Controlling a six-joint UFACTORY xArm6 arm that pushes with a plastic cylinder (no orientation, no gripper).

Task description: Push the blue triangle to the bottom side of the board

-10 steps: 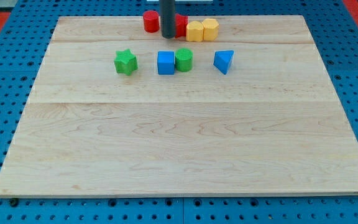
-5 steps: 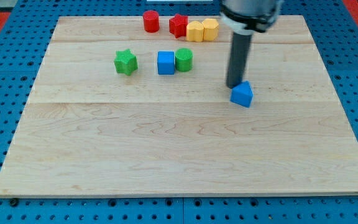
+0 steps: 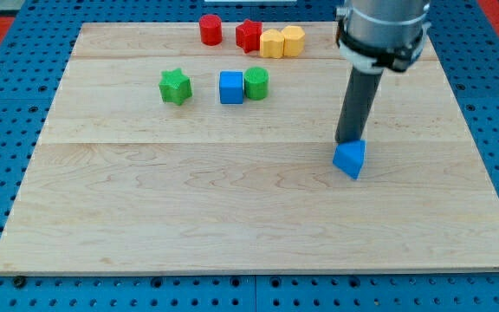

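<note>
The blue triangle (image 3: 350, 159) lies right of the board's middle, about halfway down the wooden board (image 3: 232, 217). My tip (image 3: 348, 140) stands right at its top edge, touching it from the side of the view's top. The dark rod rises from there to the arm at the view's top right.
Near the board's top edge stand a red cylinder (image 3: 210, 29), a red star (image 3: 249, 35) and two yellow blocks (image 3: 272, 42) (image 3: 293, 39). Below them are a green star (image 3: 175, 87), a blue cube (image 3: 230, 87) and a green cylinder (image 3: 256, 83).
My tip moved from the top edge to the blue triangle and pushed it down and to the right, toward the view's bottom. The other blocks have not moved.
</note>
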